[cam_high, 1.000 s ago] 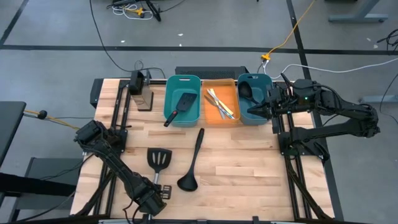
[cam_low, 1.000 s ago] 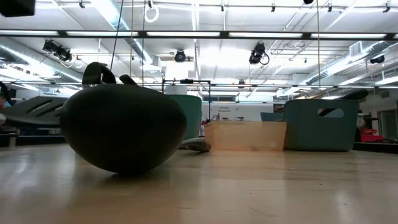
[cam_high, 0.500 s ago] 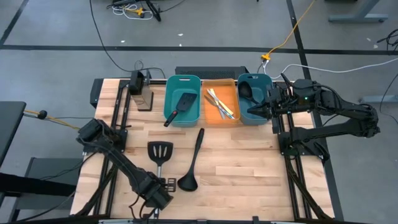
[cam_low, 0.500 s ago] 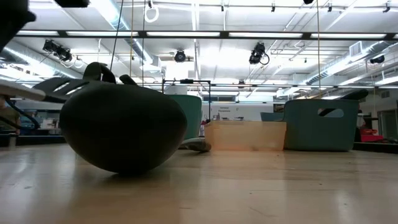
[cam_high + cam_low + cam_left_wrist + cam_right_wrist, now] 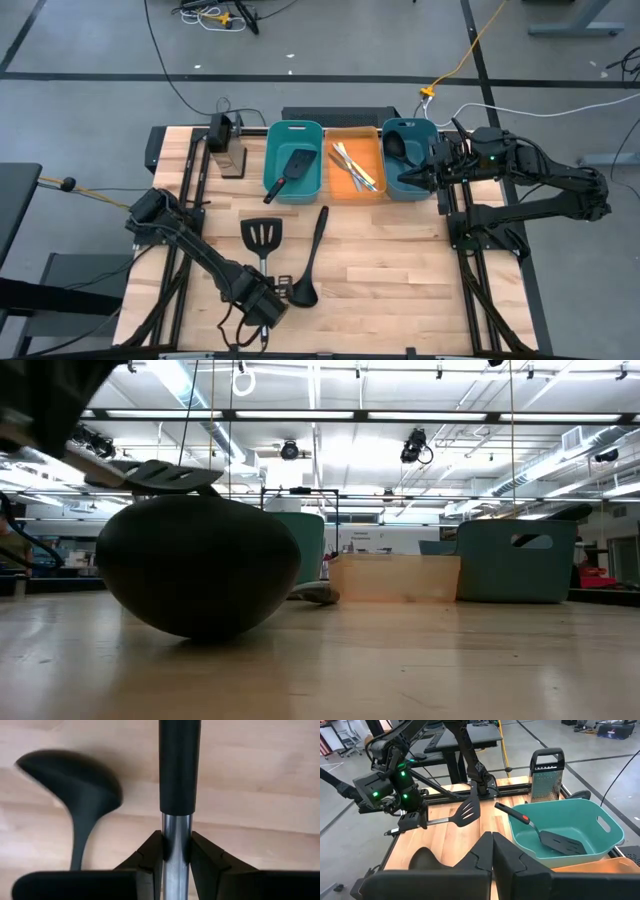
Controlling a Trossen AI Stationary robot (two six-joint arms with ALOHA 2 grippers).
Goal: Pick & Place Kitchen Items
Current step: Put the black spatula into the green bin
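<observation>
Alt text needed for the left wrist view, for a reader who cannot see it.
The left tool is shut on the metal shank of a black-handled spatula, seen close above the wooden table. A black ladle lies on the table beside it.

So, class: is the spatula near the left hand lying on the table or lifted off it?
Lifted: the left hand grips the spatula by its handle, its head clear of the table.
</observation>
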